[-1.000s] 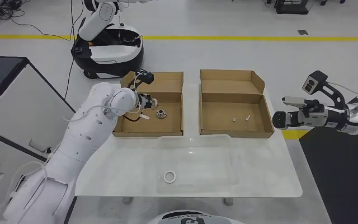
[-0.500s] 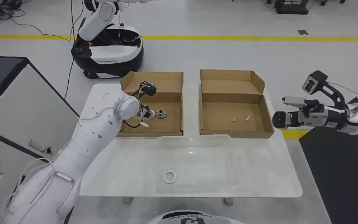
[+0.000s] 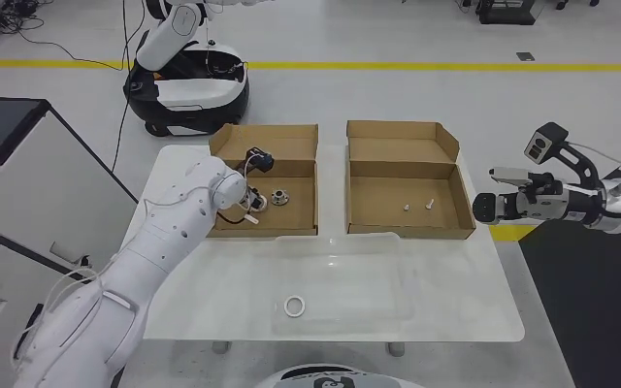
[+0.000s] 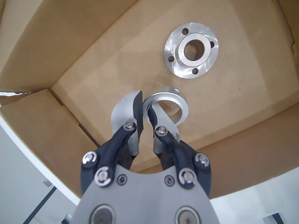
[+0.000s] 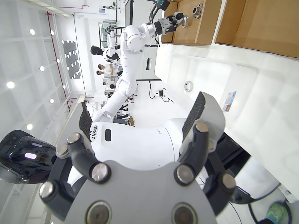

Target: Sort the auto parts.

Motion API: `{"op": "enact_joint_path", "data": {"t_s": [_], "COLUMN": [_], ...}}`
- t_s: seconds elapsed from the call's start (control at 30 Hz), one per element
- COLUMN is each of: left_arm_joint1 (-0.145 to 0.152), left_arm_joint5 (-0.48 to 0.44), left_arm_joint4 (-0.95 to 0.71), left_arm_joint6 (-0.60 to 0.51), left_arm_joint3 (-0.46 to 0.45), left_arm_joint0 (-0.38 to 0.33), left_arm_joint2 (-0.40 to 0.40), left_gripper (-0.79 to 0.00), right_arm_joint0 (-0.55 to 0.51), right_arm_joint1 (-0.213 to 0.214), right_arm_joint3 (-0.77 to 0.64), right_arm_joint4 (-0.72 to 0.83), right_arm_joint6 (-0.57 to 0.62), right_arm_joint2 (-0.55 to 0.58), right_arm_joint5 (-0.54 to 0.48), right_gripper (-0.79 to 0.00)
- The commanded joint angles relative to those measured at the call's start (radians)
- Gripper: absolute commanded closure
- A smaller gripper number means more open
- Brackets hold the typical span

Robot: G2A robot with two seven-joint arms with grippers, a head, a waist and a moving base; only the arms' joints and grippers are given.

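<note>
**Left claw gripping metal ring in left box**

Left claw (image 4: 145,109) is clamped on the wall of a metal ring (image 4: 163,95), one finger inside the bore and one outside, over the floor of the left box (image 4: 93,59). A flanged hub (image 4: 191,50) lies just past the claw tips, apart from the ring. Right claw (image 5: 142,104) is spread wide and holds nothing, out beside the right box (image 3: 403,199). A white ring (image 3: 295,307) sits on the table, well apart from both claws.

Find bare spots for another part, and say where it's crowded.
Free: the table between the white ring and the boxes; the right box beside its screws. Crowded: the left box, where the left hand grips a metal ring beside the disc.
</note>
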Motion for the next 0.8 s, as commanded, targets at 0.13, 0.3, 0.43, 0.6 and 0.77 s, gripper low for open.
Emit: {"op": "enact_joint_path", "data": {"t_s": [0.13, 0.3, 0.43, 0.6, 0.77], "left_arm_joint1": [-0.007, -0.01, -0.01, -0.006, 0.008], "left_arm_joint5": [-0.006, -0.002, 0.002, 0.01, 0.032], "left_arm_joint4": [0.014, 0.016, 0.022, 0.035, 0.046], "left_arm_joint6": [0.002, 0.007, 0.004, 0.006, -0.01], "left_arm_joint3": [0.018, 0.023, 0.019, -0.004, -0.082], "left_arm_joint0": [-0.002, 0.004, 0.011, 0.019, 0.034], "left_arm_joint2": [0.008, 0.003, -0.004, -0.025, -0.07], "left_gripper": [-0.071, -0.231, -0.382, -0.545, -0.64], "right_arm_joint0": [0.0, 0.0, 0.0, 0.0, 0.0], "right_arm_joint1": [0.0, 0.0, 0.0, 0.0, 0.0], "right_arm_joint3": [0.0, 0.0, 0.0, 0.0, 0.0], "right_arm_joint4": [0.0, 0.0, 0.0, 0.0, 0.0], "right_arm_joint6": [0.0, 0.0, 0.0, 0.0, 0.0], "right_arm_joint2": [0.0, 0.0, 0.0, 0.0, 0.0], "right_arm_joint5": [0.0, 0.0, 0.0, 0.0, 0.0], "right_gripper": [-0.785, -0.785, -0.785, -0.785, -0.785]}}
